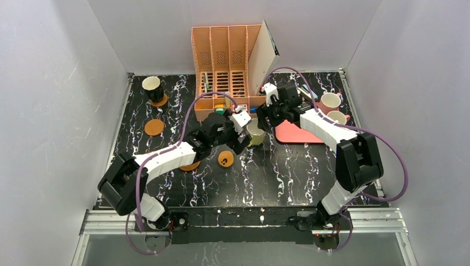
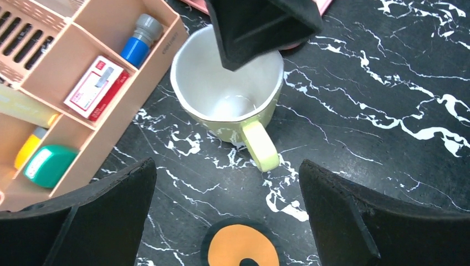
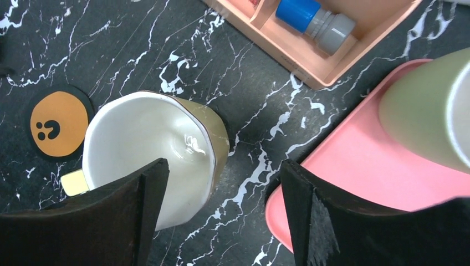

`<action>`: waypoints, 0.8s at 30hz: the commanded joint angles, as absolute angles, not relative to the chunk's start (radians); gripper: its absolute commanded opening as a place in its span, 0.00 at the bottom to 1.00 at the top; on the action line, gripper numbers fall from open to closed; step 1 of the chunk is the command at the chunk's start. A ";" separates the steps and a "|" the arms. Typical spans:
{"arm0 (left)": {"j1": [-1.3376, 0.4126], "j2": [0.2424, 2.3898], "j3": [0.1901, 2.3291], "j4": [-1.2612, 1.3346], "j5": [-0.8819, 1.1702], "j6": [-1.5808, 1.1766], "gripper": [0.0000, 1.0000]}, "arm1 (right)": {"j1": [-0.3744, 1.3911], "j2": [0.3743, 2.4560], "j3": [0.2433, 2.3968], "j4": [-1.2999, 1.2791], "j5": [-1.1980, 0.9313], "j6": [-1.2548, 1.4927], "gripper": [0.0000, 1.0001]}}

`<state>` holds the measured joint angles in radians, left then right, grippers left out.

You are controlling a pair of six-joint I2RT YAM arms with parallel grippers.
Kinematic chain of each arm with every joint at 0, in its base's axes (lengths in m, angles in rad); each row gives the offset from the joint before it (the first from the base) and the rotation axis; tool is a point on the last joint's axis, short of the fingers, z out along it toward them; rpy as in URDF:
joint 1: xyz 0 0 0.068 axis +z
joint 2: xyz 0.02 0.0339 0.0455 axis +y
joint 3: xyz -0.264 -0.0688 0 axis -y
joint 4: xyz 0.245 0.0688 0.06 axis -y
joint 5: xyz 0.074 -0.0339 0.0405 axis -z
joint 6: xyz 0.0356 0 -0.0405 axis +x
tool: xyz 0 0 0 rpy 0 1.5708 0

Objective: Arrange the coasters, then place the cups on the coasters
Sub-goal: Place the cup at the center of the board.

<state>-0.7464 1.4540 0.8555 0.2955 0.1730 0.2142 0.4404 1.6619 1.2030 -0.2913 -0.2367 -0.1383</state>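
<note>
Standing upright on the bare tabletop, the yellow-green cup is just beside the orange coaster with dark marks, not on it. Its handle points toward that coaster.

The right end effector is spread wide around the cup's wall. One finger hangs over the cream inside and the other is outside, and neither presses the wall. The left end effector is also wide and holds nothing, hovering low on the handle side.

This looks like a pass from one arm to the other. To do it well, the right end effector should rise straight up until its inner finger clears the rim. The left can then close across the wall next to the handle, lift a little and set the cup centred on the marked disc.

Room is tight on two sides. The peach organiser is close on one flank, and the pink tray, carrying a sage-green cup, lies near the other. Bare tabletop lies toward the arm bases, so moving that way is safest.
</note>
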 commanded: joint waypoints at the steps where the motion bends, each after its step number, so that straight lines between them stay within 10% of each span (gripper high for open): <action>1: -0.778 1.497 0.887 0.287 0.162 0.199 0.98 | 0.422 1.558 1.237 -0.264 -0.192 -0.138 0.85; 24: -0.814 1.602 0.945 0.326 -0.223 0.137 0.84 | 0.268 1.473 1.190 -0.210 -0.259 -0.066 0.87</action>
<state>-0.8173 1.6455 0.9379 0.2993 -0.1818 0.1513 0.2810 1.4944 1.1942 -0.2367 -0.2382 -0.0811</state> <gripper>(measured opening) 0.849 0.872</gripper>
